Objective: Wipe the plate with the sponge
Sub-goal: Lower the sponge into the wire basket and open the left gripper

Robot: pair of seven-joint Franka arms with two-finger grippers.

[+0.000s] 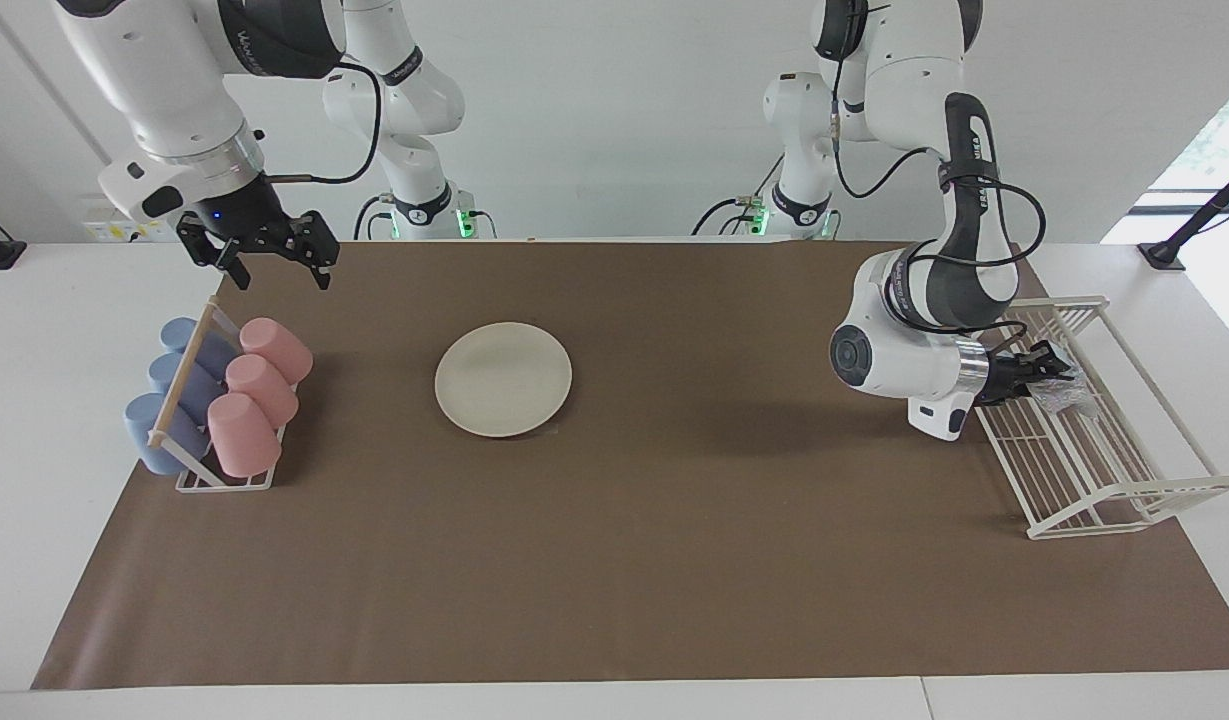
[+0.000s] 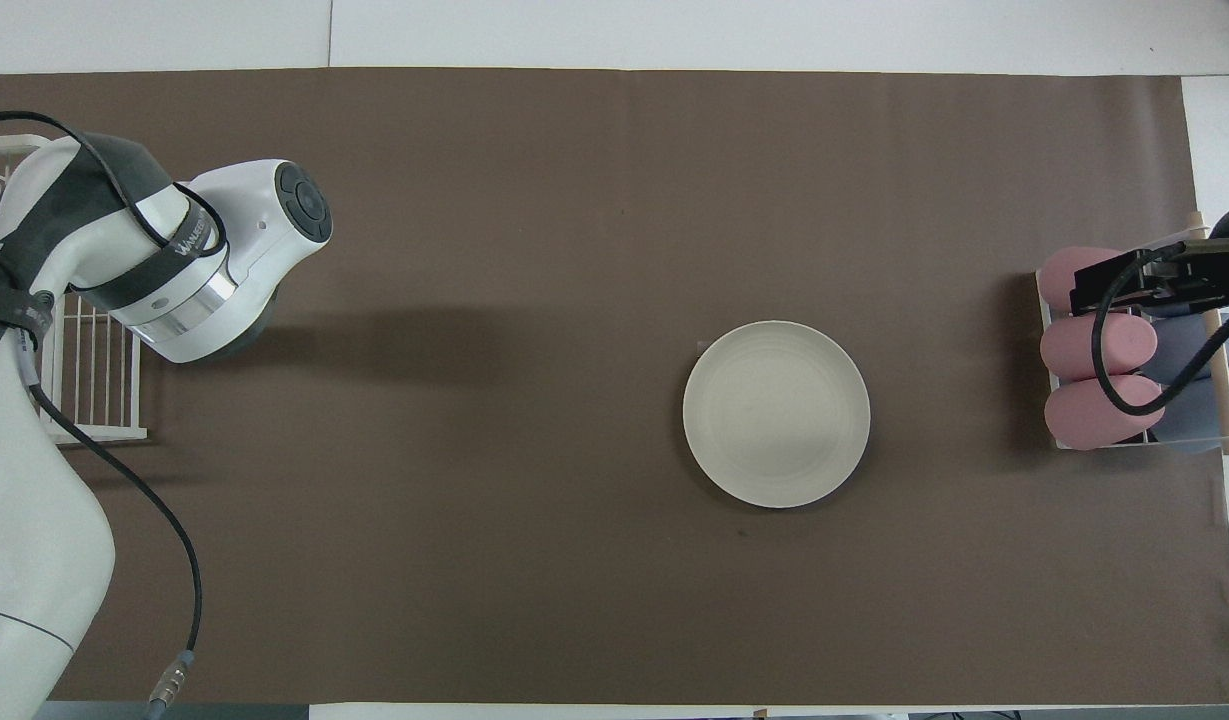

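Plate (image 2: 776, 413) on brown mat (image 2: 534, 250), cups (image 2: 1092, 345) beside
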